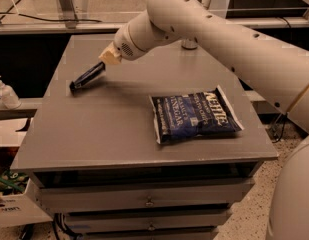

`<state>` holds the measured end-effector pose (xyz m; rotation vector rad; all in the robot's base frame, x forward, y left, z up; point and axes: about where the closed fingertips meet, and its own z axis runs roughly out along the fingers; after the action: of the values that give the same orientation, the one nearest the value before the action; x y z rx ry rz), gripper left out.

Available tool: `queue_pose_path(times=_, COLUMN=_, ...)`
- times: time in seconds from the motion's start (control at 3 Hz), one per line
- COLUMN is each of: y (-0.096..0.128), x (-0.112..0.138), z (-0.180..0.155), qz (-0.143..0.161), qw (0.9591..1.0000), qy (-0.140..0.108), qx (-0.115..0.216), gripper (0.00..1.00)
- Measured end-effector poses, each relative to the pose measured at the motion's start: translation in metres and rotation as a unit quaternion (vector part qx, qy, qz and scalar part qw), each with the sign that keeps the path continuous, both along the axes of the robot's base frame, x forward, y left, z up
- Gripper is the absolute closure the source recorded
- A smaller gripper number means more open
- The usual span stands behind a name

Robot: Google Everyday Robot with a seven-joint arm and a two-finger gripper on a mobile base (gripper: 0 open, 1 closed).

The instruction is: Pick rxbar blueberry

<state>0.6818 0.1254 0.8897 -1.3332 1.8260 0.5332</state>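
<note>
The robot's thick white arm (234, 44) comes in from the right edge of the view and slants up and across the back half of the flat grey tabletop (109, 134), passing above it, then bends at a rounded joint and angles down toward the table's far left part. At its end sits the pale beige gripper (103, 64), pointing down and to the left, low over the surface

The gripper is opening to let go of the small, thin, dark navy snack bar, the rxbar blueberry (86, 77). The bar sticks out of the gripper's tip in line with it, tilted, its upper end at the opening fingers and its lower end down at the tabletop near the left edge; whether that lower end touches the surface or hangs just above it cannot be told. A soft shadow lies on the table to the right of the bar, under the wrist

Well apart from the bar, toward the front right of the table, a large blue-and-white crinkled chip bag (196, 116) lies flat. Beneath the tabletop are grey metal drawers (149, 201) with small handles. To the left of the table, on a lower ledge, stands a clear pump bottle (5, 91)
</note>
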Motion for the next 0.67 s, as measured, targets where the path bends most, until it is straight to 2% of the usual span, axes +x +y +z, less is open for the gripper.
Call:
queue_pose_path(times=0.33, y=-0.0037, x=-0.0020, z=-0.0073, qz=-0.005, qw=1.0000, qy=0.007, qx=-0.004, gripper=0.13)
queue_pose_path(times=0.67, y=-0.0060, x=-0.0053, z=-0.0164, qz=-0.008, qw=0.9998, qy=0.016, qx=-0.009, gripper=0.00)
